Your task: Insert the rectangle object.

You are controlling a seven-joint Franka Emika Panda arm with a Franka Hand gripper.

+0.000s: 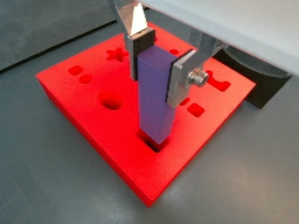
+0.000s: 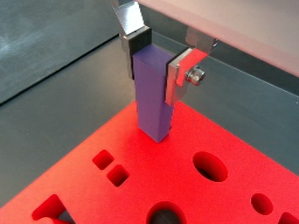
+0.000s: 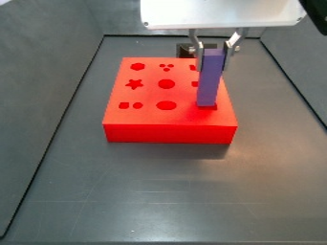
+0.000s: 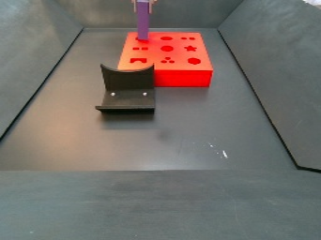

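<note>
The rectangle object [image 1: 156, 92], a slim purple-blue bar, stands upright with its lower end just above a rectangular hole near one corner of the red block [image 1: 111, 131]. My gripper [image 1: 162, 61] is shut on the bar's top, one silver finger on each side. Both wrist views show this; in a wrist view the bar [image 2: 156, 92] is just above the red block [image 2: 222, 201] near its edge, held by the gripper [image 2: 160, 61]. In a side view the bar [image 3: 209, 77] is just above the block [image 3: 160, 115] under the gripper [image 3: 211, 43]. It also shows in a side view [image 4: 145, 19].
The red block [image 4: 175, 64] has several other shaped holes: round, star and square. The dark fixture [image 4: 126, 91] stands on the floor just beside the block, and shows in a wrist view [image 1: 267, 79]. Dark sloping walls ring the grey floor [image 4: 189, 141].
</note>
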